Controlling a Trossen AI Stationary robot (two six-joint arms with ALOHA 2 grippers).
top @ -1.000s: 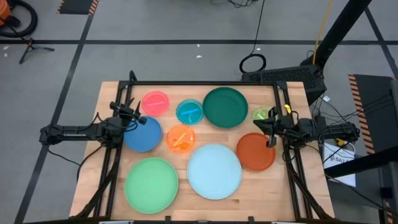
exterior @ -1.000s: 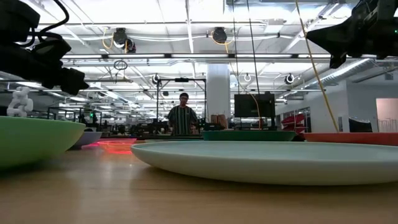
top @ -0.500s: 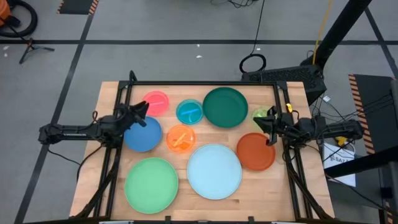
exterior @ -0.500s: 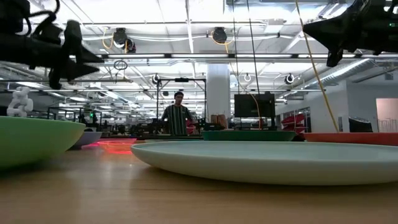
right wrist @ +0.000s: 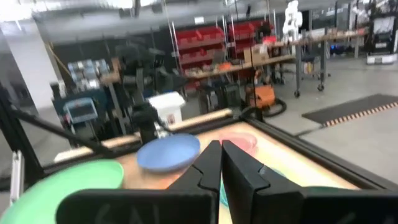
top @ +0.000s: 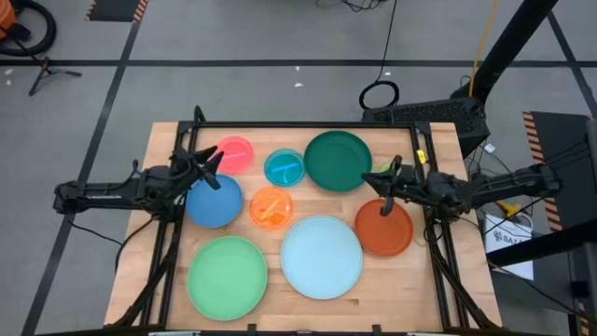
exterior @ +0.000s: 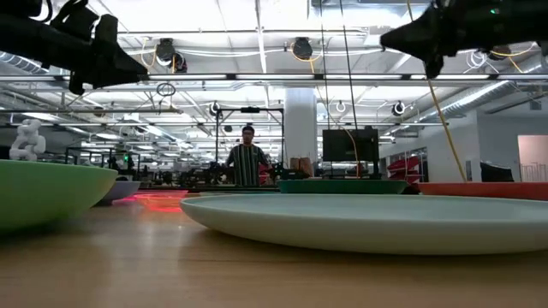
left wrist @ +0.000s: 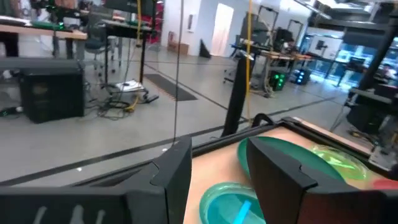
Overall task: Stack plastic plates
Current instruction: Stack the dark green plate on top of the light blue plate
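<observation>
An overhead camera looks straight down on the whole table (top: 168, 140), a second sits at tabletop height looking level across the light blue plate (exterior: 377, 224) into the room, and each wrist camera peers past its own fingers over plates the overhead view shares.

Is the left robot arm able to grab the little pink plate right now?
Probably yes. The left gripper hangs with open jaws just beside the pink plate, above the blue plate. A pink stick lies on the pink plate, but nothing stands between them.
</observation>
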